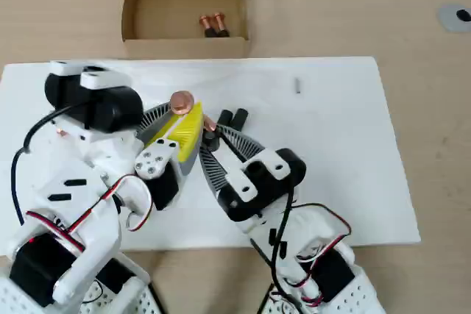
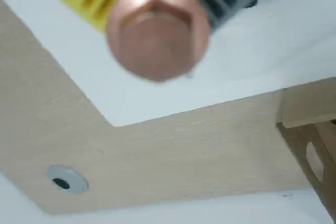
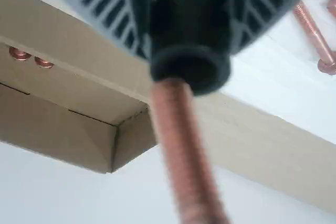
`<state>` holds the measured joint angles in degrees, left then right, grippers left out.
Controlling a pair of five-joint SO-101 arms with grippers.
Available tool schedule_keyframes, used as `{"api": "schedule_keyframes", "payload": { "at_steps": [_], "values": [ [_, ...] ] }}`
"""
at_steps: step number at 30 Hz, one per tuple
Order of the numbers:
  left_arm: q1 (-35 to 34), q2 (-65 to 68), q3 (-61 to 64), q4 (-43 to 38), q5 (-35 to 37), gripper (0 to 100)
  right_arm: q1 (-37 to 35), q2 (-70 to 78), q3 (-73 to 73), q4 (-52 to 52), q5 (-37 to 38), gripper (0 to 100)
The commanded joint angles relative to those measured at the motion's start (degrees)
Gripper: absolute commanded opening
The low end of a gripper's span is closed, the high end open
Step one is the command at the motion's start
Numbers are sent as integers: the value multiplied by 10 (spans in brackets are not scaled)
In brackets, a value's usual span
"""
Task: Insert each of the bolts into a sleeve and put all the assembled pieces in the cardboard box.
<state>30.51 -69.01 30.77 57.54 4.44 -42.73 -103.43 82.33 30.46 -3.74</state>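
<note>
My left gripper (image 1: 181,110), with one yellow and one grey finger, is shut on a copper bolt (image 1: 182,101) just below its hexagonal head (image 2: 157,30). My right gripper (image 1: 212,134) is shut on a black sleeve (image 3: 189,51). The bolt's threaded shaft (image 3: 184,150) has its tip against the rim of the sleeve's mouth, not yet in it. The two grippers meet tip to tip above the middle of the white mat (image 1: 331,152). The cardboard box (image 1: 184,48) stands beyond the mat's far edge, with two assembled pieces (image 1: 213,25) lying in it. Two more black sleeves (image 1: 233,116) lie just beyond the right gripper.
A loose copper bolt (image 3: 314,30) lies on the mat, and a copper bit (image 1: 61,132) shows beside the left arm. A small grey pin (image 1: 298,84) lies towards the mat's far right. A grey grommet (image 1: 456,16) sits in the wooden table.
</note>
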Motion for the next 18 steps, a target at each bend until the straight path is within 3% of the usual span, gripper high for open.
{"api": "schedule_keyframes", "payload": {
  "at_steps": [1, 18],
  "values": [
    [-3, 0, -25, 2, -11, 2, 7, -84, -8, -16, 5, 9],
    [-3, 6, -44, 2, -40, 2, 7, -84, -6, -16, 4, 9]
  ]
}}
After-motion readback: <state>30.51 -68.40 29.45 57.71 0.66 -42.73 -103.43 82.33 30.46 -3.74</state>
